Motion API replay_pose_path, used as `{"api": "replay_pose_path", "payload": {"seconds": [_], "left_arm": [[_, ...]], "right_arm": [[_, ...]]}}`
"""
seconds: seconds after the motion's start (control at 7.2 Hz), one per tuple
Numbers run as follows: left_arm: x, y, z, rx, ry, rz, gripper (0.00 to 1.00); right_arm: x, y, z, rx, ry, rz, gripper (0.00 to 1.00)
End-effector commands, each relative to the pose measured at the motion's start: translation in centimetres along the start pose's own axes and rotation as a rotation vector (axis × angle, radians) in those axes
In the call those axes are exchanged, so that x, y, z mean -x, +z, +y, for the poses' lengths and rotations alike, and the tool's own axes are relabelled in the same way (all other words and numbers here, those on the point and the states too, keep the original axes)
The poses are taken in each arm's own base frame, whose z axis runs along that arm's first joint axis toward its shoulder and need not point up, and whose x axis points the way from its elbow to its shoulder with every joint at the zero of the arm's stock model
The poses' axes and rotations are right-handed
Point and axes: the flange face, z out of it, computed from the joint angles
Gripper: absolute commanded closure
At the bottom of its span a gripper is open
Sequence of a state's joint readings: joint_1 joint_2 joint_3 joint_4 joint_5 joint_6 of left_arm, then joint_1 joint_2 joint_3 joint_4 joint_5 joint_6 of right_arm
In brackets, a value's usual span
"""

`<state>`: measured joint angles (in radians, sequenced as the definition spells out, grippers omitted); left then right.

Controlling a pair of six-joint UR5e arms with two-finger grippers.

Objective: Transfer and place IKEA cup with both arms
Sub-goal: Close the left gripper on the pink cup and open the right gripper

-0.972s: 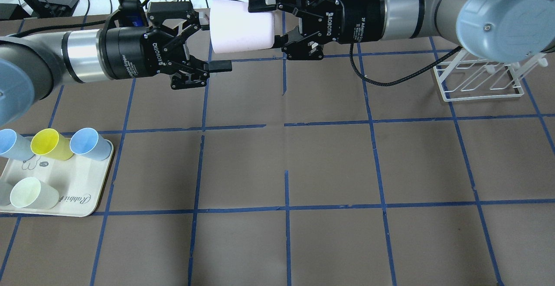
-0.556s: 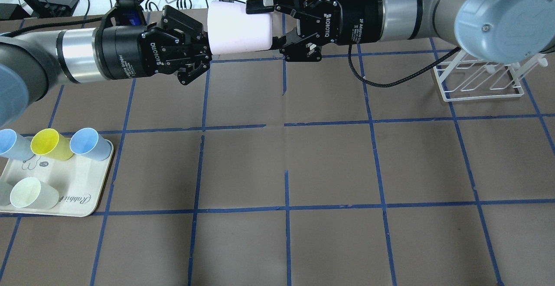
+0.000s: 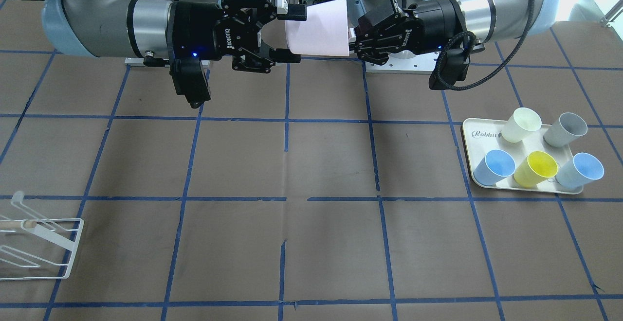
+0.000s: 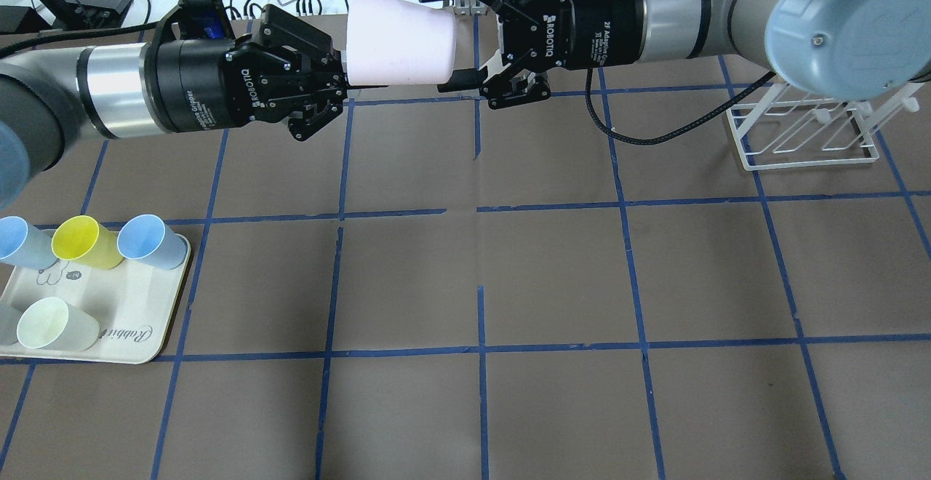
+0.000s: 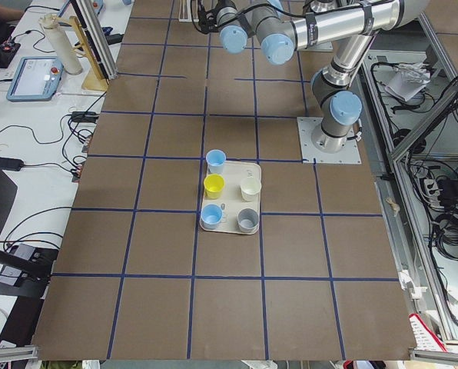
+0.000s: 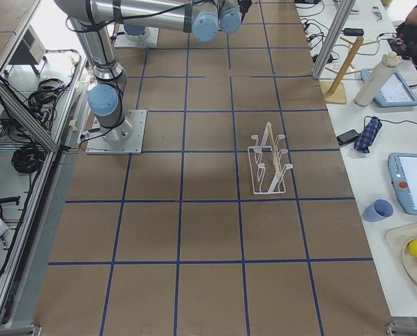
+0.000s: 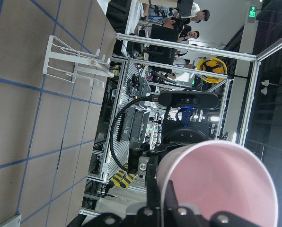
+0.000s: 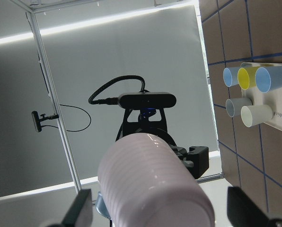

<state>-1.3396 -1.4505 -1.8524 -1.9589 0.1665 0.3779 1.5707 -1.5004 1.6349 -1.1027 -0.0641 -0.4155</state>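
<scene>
The pale pink IKEA cup (image 4: 400, 40) lies on its side in mid-air above the far middle of the table, mouth toward the left arm. My left gripper (image 4: 345, 80) is shut on the rim of the cup's mouth; the left wrist view shows the rim (image 7: 221, 189) pinched by a finger (image 7: 171, 203). My right gripper (image 4: 440, 36) is open, its fingers spread on either side of the cup's base without touching it. The right wrist view shows the cup's base (image 8: 150, 184) between the wide-apart fingers. The cup (image 3: 319, 29) also shows in the front-facing view between both grippers.
A cream tray (image 4: 131, 320) at the near left holds two light blue cups, a yellow one (image 4: 76, 236), a cream one and a grey one (image 3: 564, 129). A white wire rack (image 4: 800, 131) stands on the right side.
My left gripper shut on the rim of the cup's mouth. My right gripper, which was shut on the cup, has opened its fingers off it.
</scene>
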Motion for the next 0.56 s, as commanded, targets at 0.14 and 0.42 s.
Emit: {"api": "replay_pose_path", "payload": {"seconds": [0.14,0.42], "left_arm": [[0.9,-3.1,-0.7,-0.003,0.047,-0.191,1.0],[2.6,-9.2,-1.5,-0.05,0.026,-0.381,1.0]], "right_arm": [[3.2,-3.7,-1.7,-0.049,0.103,0.186,0.0],[1.7,-6.7,-2.2,-0.084,0.085,0.444,0.0]]}}
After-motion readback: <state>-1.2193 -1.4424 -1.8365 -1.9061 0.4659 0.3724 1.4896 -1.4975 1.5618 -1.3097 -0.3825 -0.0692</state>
